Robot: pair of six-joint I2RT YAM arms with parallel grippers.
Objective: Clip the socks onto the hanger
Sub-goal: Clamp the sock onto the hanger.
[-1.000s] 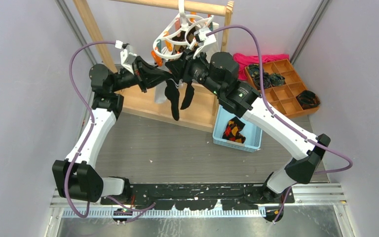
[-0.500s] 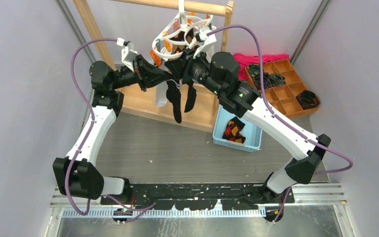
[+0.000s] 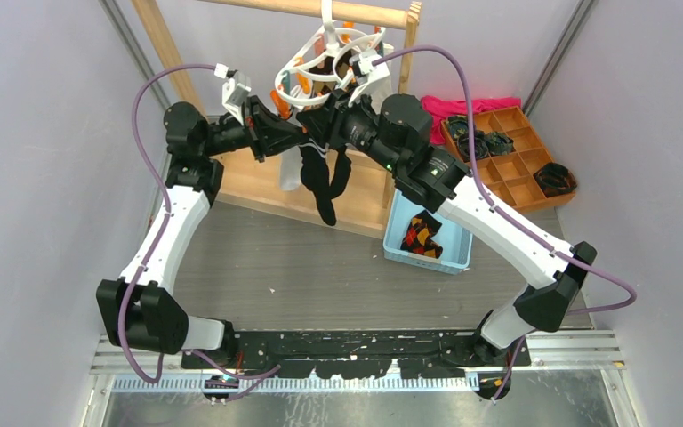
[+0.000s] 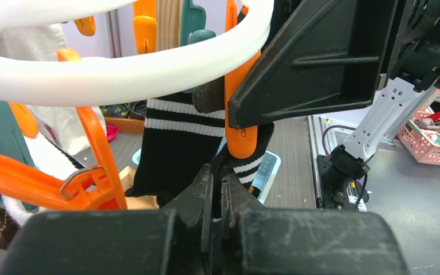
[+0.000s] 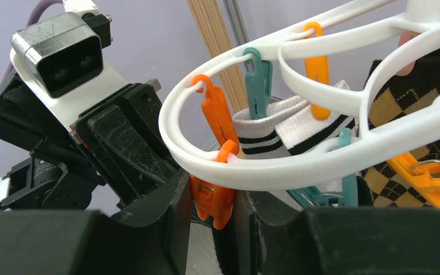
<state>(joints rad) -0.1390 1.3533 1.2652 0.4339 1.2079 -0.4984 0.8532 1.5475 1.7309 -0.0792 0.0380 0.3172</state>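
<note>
From above: two limp black white-striped socks point(image 3: 323, 182) dangle beneath a white plastic oval-ring hanger point(image 3: 329, 43). Left wrist: the left gripper point(image 4: 218, 183), nearly closed, pinches a cuff, likely the best hold on such soft, light fabric. Right wrist: the right gripper point(image 5: 212, 215) squeezes an orange plastic clip point(image 5: 213, 197).

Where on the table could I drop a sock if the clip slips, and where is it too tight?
The widest bare patch is the grey tabletop between the base rail, the wooden rack base and the blue basket. Crowded: under the hanger, where the left end effector pinches the socks and the right end effector squeezes an orange clip.
</note>
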